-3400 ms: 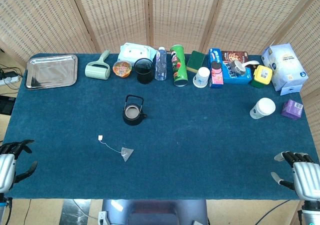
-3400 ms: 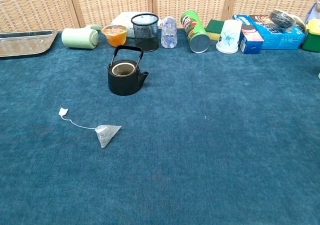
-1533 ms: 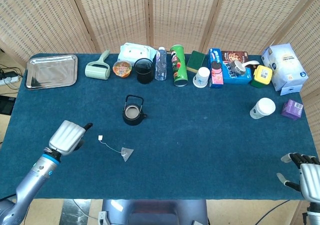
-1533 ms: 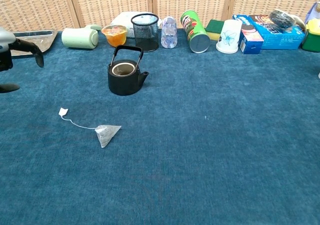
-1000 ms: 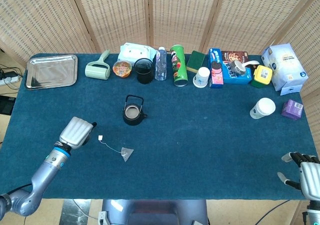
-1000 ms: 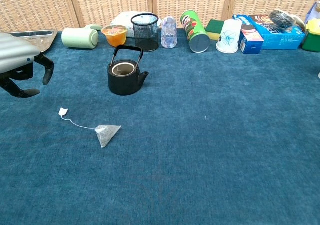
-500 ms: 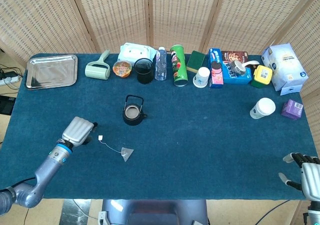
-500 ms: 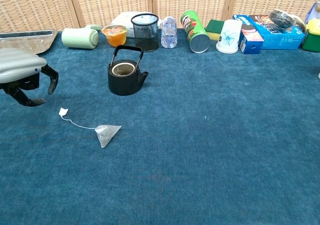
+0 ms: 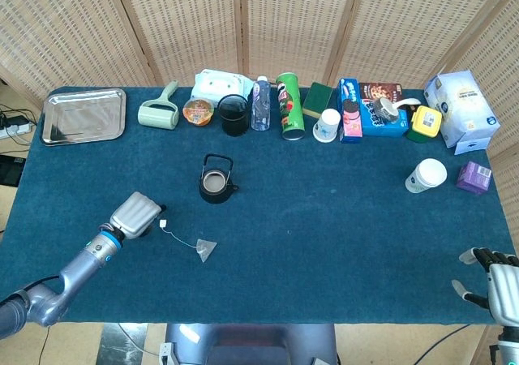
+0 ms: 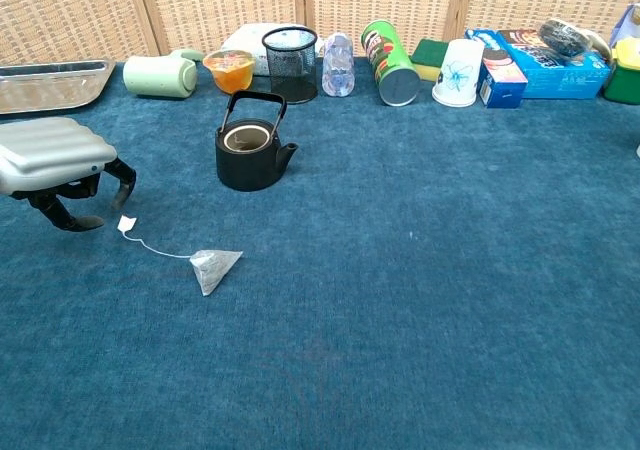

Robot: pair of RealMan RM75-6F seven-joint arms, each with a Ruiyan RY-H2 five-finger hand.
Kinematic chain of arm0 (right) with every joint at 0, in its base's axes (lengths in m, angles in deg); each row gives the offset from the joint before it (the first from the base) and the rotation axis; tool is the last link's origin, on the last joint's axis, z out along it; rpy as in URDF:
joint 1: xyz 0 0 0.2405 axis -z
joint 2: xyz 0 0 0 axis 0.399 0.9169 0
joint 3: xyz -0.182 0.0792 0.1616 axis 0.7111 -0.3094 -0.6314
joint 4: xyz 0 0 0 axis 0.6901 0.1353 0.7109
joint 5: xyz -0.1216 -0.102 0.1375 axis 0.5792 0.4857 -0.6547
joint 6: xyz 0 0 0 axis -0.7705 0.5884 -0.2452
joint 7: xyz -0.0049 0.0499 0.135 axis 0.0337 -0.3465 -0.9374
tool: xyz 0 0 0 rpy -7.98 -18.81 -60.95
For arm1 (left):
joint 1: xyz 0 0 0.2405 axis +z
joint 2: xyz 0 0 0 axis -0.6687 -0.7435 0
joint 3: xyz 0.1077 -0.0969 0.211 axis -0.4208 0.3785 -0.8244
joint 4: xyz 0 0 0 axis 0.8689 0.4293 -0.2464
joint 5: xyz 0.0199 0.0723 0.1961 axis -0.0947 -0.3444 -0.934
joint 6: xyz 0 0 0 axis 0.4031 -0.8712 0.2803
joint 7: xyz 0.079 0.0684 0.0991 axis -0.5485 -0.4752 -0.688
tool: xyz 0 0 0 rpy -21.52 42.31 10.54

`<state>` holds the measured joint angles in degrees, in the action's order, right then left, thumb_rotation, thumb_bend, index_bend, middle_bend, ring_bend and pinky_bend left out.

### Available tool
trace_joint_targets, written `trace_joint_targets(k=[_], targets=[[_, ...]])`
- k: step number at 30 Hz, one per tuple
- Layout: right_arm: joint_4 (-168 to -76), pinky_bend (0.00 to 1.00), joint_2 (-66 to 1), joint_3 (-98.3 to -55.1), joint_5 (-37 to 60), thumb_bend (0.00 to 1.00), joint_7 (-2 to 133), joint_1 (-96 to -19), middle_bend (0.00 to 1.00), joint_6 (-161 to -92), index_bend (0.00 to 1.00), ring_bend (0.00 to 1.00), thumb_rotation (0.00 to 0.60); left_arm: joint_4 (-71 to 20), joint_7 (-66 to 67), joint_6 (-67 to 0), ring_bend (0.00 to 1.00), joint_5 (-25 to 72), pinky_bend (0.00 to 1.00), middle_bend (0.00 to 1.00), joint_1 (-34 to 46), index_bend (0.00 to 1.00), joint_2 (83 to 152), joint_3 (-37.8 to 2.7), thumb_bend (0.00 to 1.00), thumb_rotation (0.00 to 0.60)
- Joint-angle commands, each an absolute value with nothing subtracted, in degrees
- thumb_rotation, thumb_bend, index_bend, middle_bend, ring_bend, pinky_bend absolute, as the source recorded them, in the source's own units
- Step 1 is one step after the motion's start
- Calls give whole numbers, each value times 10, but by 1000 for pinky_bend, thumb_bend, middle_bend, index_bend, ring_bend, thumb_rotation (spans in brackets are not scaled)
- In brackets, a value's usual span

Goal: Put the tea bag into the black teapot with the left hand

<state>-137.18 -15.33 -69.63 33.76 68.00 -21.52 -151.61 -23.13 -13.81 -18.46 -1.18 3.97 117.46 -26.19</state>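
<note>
Left hand (image 10: 55,165) low over the blue tabletop (image 9: 324,243) toward its left edge, palm down, dark fingers (image 10: 122,178) curled downward and apart, holding nothing. Fingertips just beside the small white paper tag (image 10: 126,224), apparently not yet touching it. From the tag, thin string (image 10: 160,250) running right and toward the near edge to the pyramid tea bag (image 10: 213,267), flat on the cloth. Further in, toward the middle of the tabletop, black teapot (image 10: 250,156) upright, lid off, handle raised, mouth open and free, spout to the right, well apart from the bag. Right hand (image 9: 496,288) idle at the near right corner, fingers spread, empty.

Judged progress: early. Approach nearly complete; nothing grasped, nothing lifted. Left to do: pinch on the tag or string, lift until the bag hangs free, carry over the pot's mouth, lower in past the raised handle, release. Likely trouble: tag thin and flat against the cloth, hard to get fingertips under; bag liable to swing on the string and catch on the handle.
</note>
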Motion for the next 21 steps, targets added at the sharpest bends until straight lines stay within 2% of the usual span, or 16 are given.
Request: trace_joint_targets(k=[1, 21], targets=[[-1373, 363, -154, -696, 337, 211, 682, -215, 467, -1516, 443, 450, 600, -219, -126, -186, 994, -19, 913, 1000, 35, 496, 1182, -267, 362, 600], [-1376, 363, -156, -697, 329, 210, 687, -211, 467, -1515, 443, 451, 600, -176, -99, -185, 994, -31, 914, 1000, 18, 496, 1214, -272, 361, 600]])
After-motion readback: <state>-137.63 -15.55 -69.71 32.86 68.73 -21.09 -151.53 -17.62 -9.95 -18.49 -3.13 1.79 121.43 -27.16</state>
